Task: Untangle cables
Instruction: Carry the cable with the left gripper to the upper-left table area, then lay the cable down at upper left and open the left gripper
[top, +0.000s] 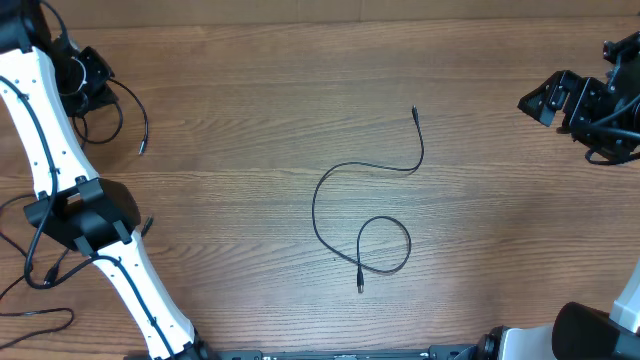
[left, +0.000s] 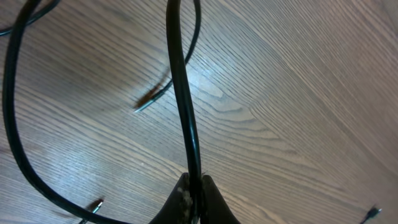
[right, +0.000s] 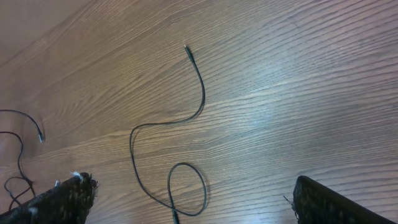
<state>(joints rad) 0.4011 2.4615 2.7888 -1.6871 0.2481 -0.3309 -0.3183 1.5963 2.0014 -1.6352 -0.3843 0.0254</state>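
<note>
One thin black cable (top: 330, 180) lies loose in the middle of the table. It runs as an S from a plug at the far end into a single loop (top: 385, 245) near the front. In the right wrist view the same cable (right: 202, 93) lies below and ahead of my right gripper (right: 193, 185), which stands wide open with nothing in it. That gripper (top: 542, 100) hovers at the far right. At the far left my left gripper (top: 92, 82) is shut on a second cable (left: 183, 93), whose strands curl beside it down to a plug end (top: 141, 150). Its jaws (left: 194, 186) pinch that cord.
The white left arm (top: 40, 130) and its black joint (top: 85, 215) stand along the left edge, with thicker robot wires (top: 30, 270) trailing there. Loose plug tips (left: 140, 107) (left: 96, 205) lie under the left gripper. The arm bases sit at the front edge.
</note>
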